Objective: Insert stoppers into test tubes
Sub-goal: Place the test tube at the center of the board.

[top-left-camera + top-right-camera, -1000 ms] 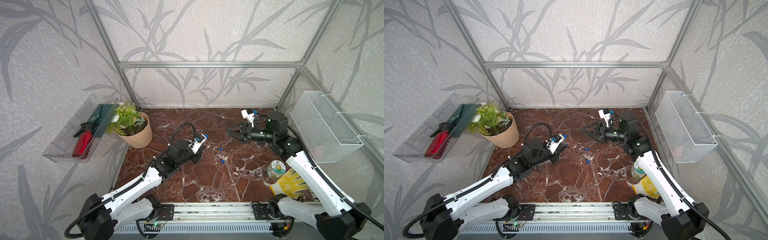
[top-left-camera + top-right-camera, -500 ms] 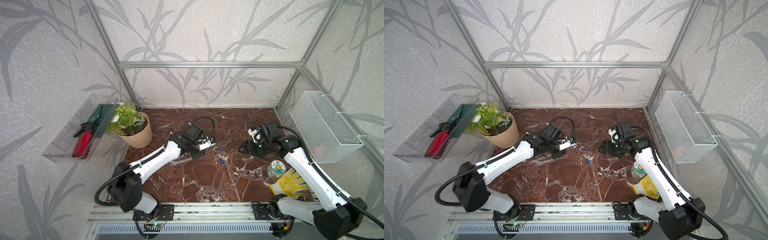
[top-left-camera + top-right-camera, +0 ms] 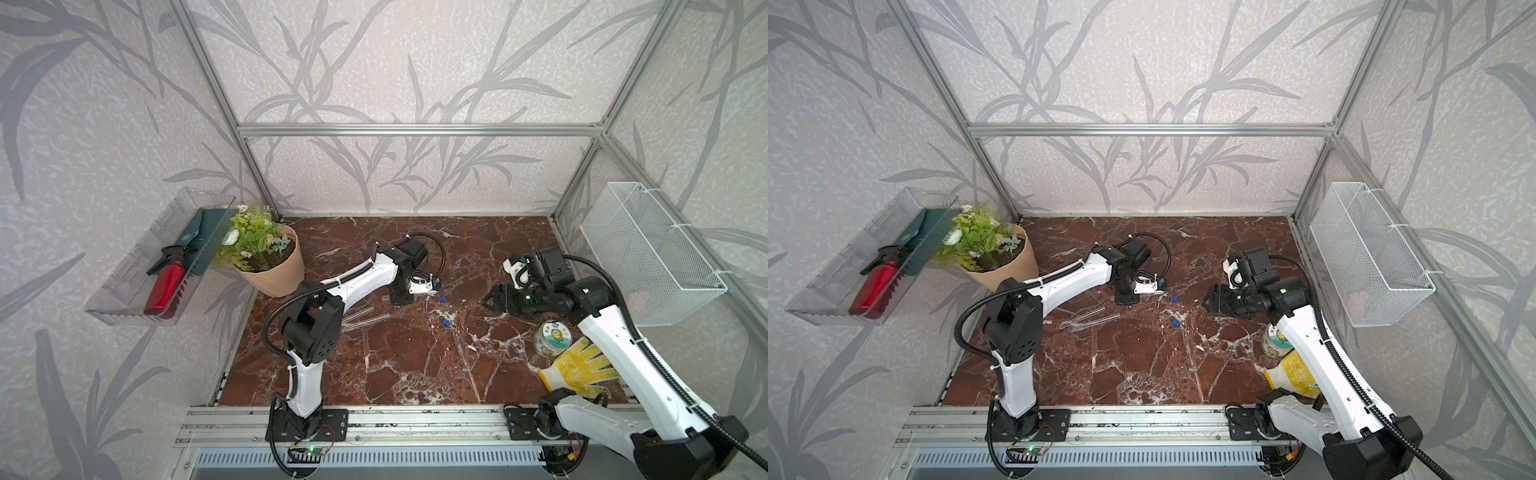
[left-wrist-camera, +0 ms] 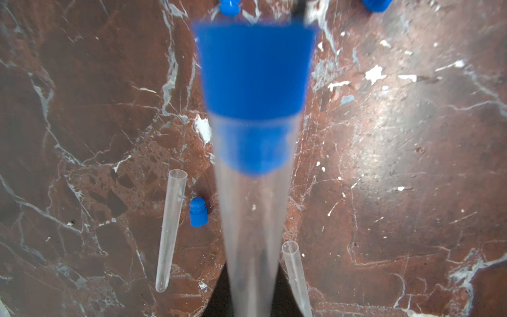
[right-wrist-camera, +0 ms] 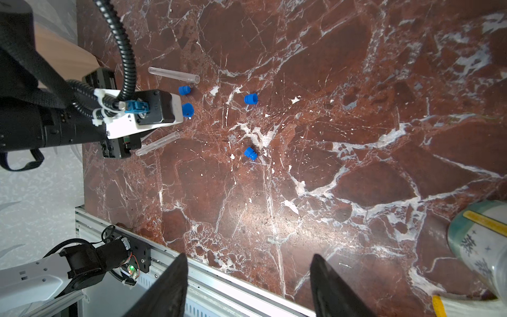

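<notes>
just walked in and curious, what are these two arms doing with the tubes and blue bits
The left gripper is shut on a test tube that already has a blue stopper seated in its mouth. The right gripper hangs open and empty over the marble table. Three loose stoppers and at least two unstoppered tubes lie on the table.

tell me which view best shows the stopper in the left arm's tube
Left wrist: the stopper is large in the frame, blurred, its narrow end inside the held tube. Right wrist shows just its blue top; top views, a speck.
</notes>
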